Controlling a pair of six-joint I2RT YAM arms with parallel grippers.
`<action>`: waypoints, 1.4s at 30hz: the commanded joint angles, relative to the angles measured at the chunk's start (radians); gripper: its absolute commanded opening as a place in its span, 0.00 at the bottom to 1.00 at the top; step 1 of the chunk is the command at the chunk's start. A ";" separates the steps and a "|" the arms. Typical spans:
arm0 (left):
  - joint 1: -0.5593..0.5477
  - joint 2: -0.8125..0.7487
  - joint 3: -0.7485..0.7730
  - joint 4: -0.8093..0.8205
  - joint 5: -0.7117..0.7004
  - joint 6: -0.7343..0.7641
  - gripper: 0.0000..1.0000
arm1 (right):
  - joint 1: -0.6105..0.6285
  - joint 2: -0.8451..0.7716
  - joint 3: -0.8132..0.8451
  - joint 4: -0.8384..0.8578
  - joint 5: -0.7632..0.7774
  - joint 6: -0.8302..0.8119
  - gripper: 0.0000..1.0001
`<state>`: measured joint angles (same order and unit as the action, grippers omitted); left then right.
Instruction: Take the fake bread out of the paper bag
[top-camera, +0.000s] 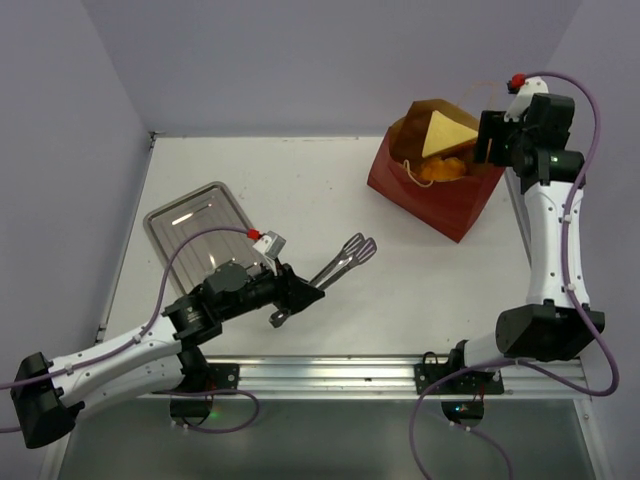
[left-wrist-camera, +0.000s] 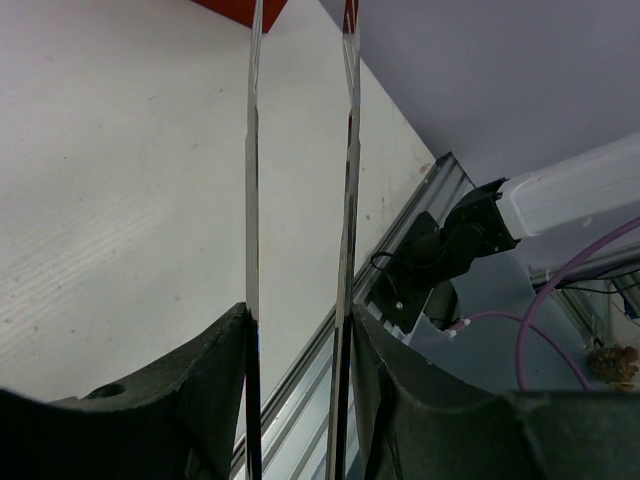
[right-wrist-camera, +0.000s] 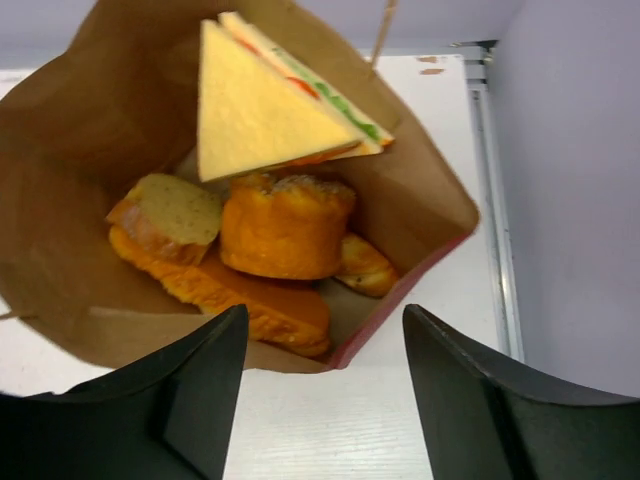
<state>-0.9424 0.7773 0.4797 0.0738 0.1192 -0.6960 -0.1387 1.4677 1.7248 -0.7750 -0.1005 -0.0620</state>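
The dark red paper bag (top-camera: 440, 205) stands open at the table's far right, its brown inside (right-wrist-camera: 90, 130) in the right wrist view. The fake bread lies inside: a pale-yellow sandwich wedge (right-wrist-camera: 260, 110) (top-camera: 447, 135) on top, a round orange bun (right-wrist-camera: 285, 225), a cut slice (right-wrist-camera: 165, 212), a long golden roll (right-wrist-camera: 240, 295) and a small piece (right-wrist-camera: 365, 265). My right gripper (right-wrist-camera: 325, 320) (top-camera: 490, 140) hangs open over the bag's right rim, with nothing between its fingers. My left gripper (top-camera: 298, 292) (left-wrist-camera: 300, 315) is closed on the metal tongs (top-camera: 340, 262) near the front middle, both blades (left-wrist-camera: 252, 150) pressed against its fingers.
A square metal tray (top-camera: 195, 225) lies at the left of the table, behind the left arm. The right arm's base (left-wrist-camera: 440, 250) and the front rail show in the left wrist view. Purple walls close the table at the back and sides.
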 joint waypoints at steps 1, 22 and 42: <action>0.005 -0.038 -0.012 0.040 0.010 -0.005 0.46 | -0.018 -0.020 0.010 0.066 0.183 0.033 0.66; 0.005 -0.021 -0.064 0.078 0.020 0.000 0.46 | -0.121 0.103 -0.122 0.131 -0.011 0.369 0.42; 0.005 -0.124 -0.056 -0.019 -0.016 -0.013 0.45 | -0.121 -0.240 -0.412 0.181 -0.277 0.689 0.02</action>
<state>-0.9424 0.6708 0.4175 0.0589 0.1184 -0.6971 -0.2623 1.3323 1.3384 -0.6235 -0.2855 0.5266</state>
